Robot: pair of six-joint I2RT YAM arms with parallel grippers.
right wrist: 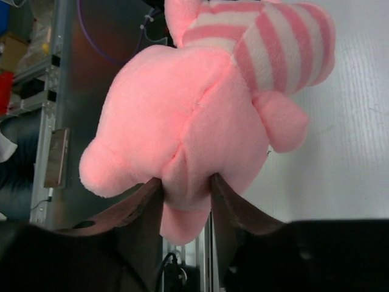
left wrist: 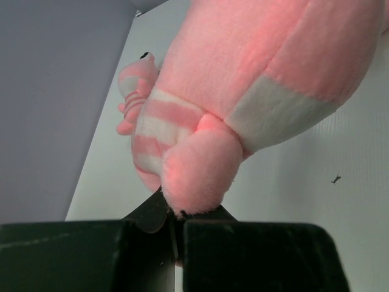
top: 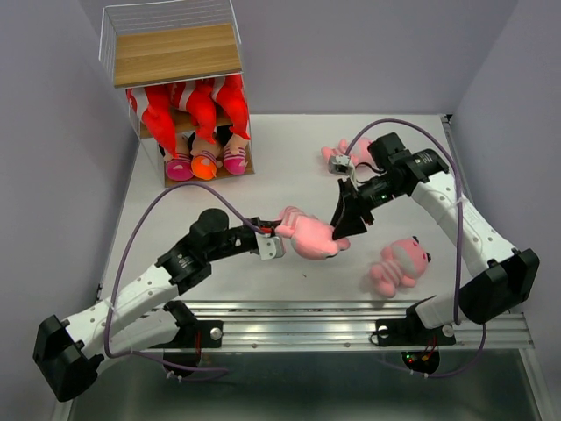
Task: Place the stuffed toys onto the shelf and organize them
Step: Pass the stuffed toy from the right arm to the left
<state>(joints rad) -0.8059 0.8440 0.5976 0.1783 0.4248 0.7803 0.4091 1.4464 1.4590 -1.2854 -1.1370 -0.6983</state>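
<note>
A pink striped animal [top: 308, 235] hangs above the table's middle, between my two grippers. My left gripper [top: 282, 239] is shut on one end of it; in the left wrist view the jaws [left wrist: 176, 213] pinch a pink limb of the toy [left wrist: 255, 79]. My right gripper [top: 338, 230] is opening at its other end; in the right wrist view the fingers [right wrist: 187, 188] are still around a fold of the pink plush [right wrist: 200, 103]. The shelf [top: 175, 54] stands at the far left, with red sharks [top: 200, 110] on its middle board and dolls [top: 205, 162] below.
A second pink striped animal [top: 399, 263] lies on the table at the near right. A third [top: 340, 156] lies further back, partly behind the right arm. A metal rail [top: 351, 316] runs along the near table edge. Grey walls stand to the left and right.
</note>
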